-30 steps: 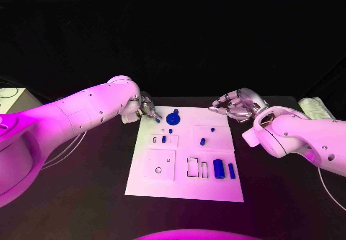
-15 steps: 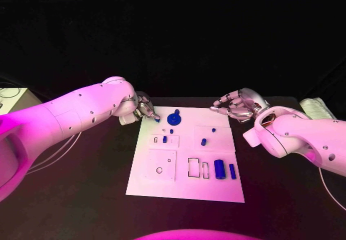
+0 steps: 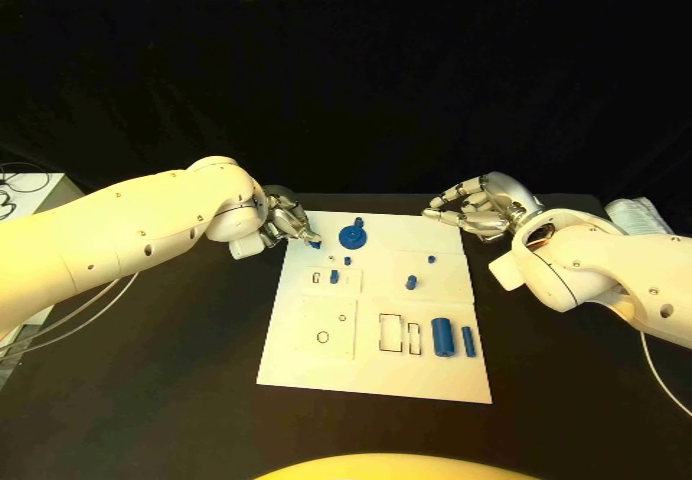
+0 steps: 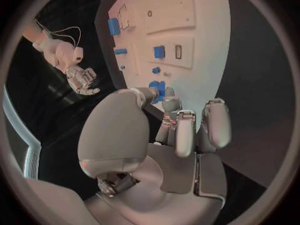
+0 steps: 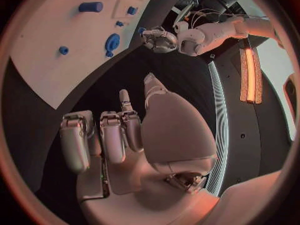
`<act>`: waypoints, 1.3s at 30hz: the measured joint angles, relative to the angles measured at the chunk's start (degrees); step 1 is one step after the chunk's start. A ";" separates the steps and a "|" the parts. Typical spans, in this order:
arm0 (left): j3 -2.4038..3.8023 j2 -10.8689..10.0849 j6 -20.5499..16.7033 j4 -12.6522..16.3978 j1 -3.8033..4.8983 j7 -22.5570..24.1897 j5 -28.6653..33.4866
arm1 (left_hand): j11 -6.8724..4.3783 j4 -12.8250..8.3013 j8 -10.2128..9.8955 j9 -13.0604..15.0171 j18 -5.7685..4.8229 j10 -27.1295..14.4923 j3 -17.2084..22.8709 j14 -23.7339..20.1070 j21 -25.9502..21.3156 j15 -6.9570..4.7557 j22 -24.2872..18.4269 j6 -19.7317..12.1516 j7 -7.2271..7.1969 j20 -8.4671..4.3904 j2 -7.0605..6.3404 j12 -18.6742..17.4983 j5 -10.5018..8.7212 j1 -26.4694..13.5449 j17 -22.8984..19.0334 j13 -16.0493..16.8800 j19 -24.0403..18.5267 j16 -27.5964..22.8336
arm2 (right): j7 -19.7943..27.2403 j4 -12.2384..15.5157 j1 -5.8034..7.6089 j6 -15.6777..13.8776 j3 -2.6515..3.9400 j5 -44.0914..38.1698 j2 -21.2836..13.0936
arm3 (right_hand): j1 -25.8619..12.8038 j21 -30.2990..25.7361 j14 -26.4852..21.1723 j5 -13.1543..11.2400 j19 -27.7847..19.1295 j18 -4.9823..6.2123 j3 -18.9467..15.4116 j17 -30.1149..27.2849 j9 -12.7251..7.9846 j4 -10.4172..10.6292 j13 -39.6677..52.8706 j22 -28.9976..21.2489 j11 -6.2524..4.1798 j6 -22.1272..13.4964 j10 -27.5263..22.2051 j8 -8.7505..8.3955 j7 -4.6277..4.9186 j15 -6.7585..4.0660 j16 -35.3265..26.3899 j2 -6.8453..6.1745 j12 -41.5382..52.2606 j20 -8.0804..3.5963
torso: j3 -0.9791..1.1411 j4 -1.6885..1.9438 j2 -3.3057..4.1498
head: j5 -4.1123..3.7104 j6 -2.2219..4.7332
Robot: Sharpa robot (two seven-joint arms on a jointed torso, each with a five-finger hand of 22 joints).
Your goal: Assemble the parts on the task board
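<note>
The task board [image 3: 378,345] lay in the middle of the black table [image 3: 159,370], its long side running away from the robot. On it I counted about nine blue parts: a round disc [image 3: 351,237] near the far edge, a fat cylinder [image 3: 441,338] and a slim bar [image 3: 466,339] side by side near the right edge, two small pegs [image 3: 411,281] on the right panel, and three or four tiny pieces around the small slotted panel [image 3: 333,277], too small to tell apart with certainty. The board also carried outlined recesses: two rectangular slots [image 3: 388,333] just left of the cylinder and a small ring-shaped hole [image 3: 323,334] in the near-left panel. The left hand [image 3: 284,222] hung at the board's far-left corner, its fingers drawn together on a small blue piece [image 3: 315,243] at the fingertips; the left wrist view showed blue [image 4: 159,89] right between them, so it appeared to pinch that piece. The right hand [image 3: 476,210] hovered off the board's far-right corner, fingers curled in with nothing in them. A pale ribbed object [image 3: 639,216] sat at the table's right edge, well apart from the board.
</note>
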 measured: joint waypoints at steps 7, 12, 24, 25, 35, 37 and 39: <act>-0.87 -2.74 -3.28 6.02 -0.11 -0.99 -0.84 | -0.52 -1.34 0.19 3.87 0.00 1.70 1.34 -0.10 0.83 -0.26 1.49 0.78 -0.07 -0.51 -0.92 0.82 3.36 -2.01 0.00 1.26 1.33 0.36 | 0.00 -0.09 0.00 0.05 0.00 -0.01 -0.08 | 0.00 0.00 0.00 0.00 0.00 0.00 0.00 0.00 0.00 0.00 -0.01 0.00 0.00 0.00 0.00 0.00 0.00 0.00 0.00 0.00 0.00 0.00 | -0.01 0.21 -0.04 | 0.34 -0.16; -1.56 -3.83 -5.55 9.06 -0.47 -1.66 -2.56 | -0.73 -1.34 0.19 3.88 0.00 1.91 1.34 0.06 0.83 -0.49 1.49 0.80 -0.09 -0.51 -0.90 0.82 3.76 -2.44 0.00 1.60 1.33 0.36 | 0.00 -0.18 0.00 0.07 0.00 -0.13 -0.10 | 0.00 0.00 0.00 0.00 0.00 0.00 0.00 0.00 0.00 0.00 -0.01 -0.01 0.00 0.00 0.00 0.00 0.00 0.00 0.00 0.00 0.00 0.00 | -0.02 0.28 -0.04 | 0.52 -0.34; -3.20 -4.18 -8.06 11.60 -1.95 -2.46 -8.08 | -0.83 -1.34 0.18 4.62 0.00 2.42 1.34 0.07 0.83 -0.49 1.48 0.98 -0.25 -0.71 -1.20 1.43 4.20 -2.74 -0.01 2.18 1.53 0.36 | 0.04 -0.29 -0.02 0.10 -0.01 -0.42 -0.21 | 0.00 0.00 0.00 0.00 0.00 0.00 0.00 0.00 -0.02 0.00 -0.02 -0.01 0.00 0.00 0.00 0.00 0.00 0.00 0.00 0.00 0.00 0.00 | -0.03 0.18 0.03 | 0.75 -0.62; -3.42 -4.16 -8.16 11.73 -2.08 -2.50 -8.55 | -0.83 -1.34 0.18 4.62 0.00 2.42 1.34 0.07 0.83 -0.49 1.48 0.97 -0.25 -0.71 -1.20 1.43 4.20 -2.74 -0.01 2.18 1.53 0.36 | 0.04 -0.30 -0.02 0.10 -0.01 -0.47 -0.22 | 0.00 0.00 0.00 0.00 0.00 0.00 0.00 0.00 -0.02 0.00 -0.02 -0.01 0.00 0.00 0.00 0.00 0.00 0.00 0.00 0.00 0.00 0.00 | -0.03 0.17 0.04 | 0.75 -0.62; -4.10 -3.98 -8.27 12.42 -2.59 -2.75 -11.26 | -0.83 -1.34 0.16 5.46 0.01 2.43 1.34 0.06 0.83 -0.48 1.47 1.30 -0.16 -0.71 -1.20 1.43 4.42 -3.19 -0.01 2.24 1.52 0.36 | 0.05 -0.32 -0.02 0.14 -0.01 -0.71 -0.24 | 0.00 0.00 0.00 0.00 0.00 0.00 0.00 0.00 -0.02 0.00 -0.02 -0.02 0.00 0.00 0.00 0.00 0.00 0.00 0.00 0.00 0.00 0.00 | -0.01 0.14 0.10 | 0.83 -0.86; -4.12 -3.93 -8.24 12.48 -2.62 -2.77 -11.54 | -0.82 -1.34 0.16 5.50 0.00 2.43 1.34 0.06 0.83 -0.48 1.47 1.31 -0.17 -0.71 -1.20 1.43 4.42 -3.19 -0.01 2.24 1.52 0.36 | 0.05 -0.33 -0.03 0.15 -0.01 -0.73 -0.23 | 0.00 0.00 0.00 0.00 0.00 0.00 0.00 0.00 -0.02 0.00 -0.02 -0.02 0.00 0.00 0.00 0.00 0.00 0.00 0.00 0.00 0.00 0.00 | -0.01 0.14 0.10 | 0.83 -0.87; -4.14 -3.87 -8.20 12.53 -2.64 -2.81 -11.81 | -0.82 -1.34 0.15 5.76 0.00 2.43 1.34 0.06 0.83 -0.48 1.47 1.31 -0.17 -0.71 -1.20 1.43 4.42 -3.19 -0.01 2.24 1.52 0.36 | 0.05 -0.33 -0.03 0.17 -0.01 -0.76 -0.21 | 0.00 0.00 0.00 0.00 0.00 0.00 0.00 0.00 -0.02 0.00 -0.02 -0.02 0.00 0.00 0.00 0.00 0.00 0.00 0.00 0.00 0.00 0.00 | -0.01 0.12 0.10 | 0.84 -0.88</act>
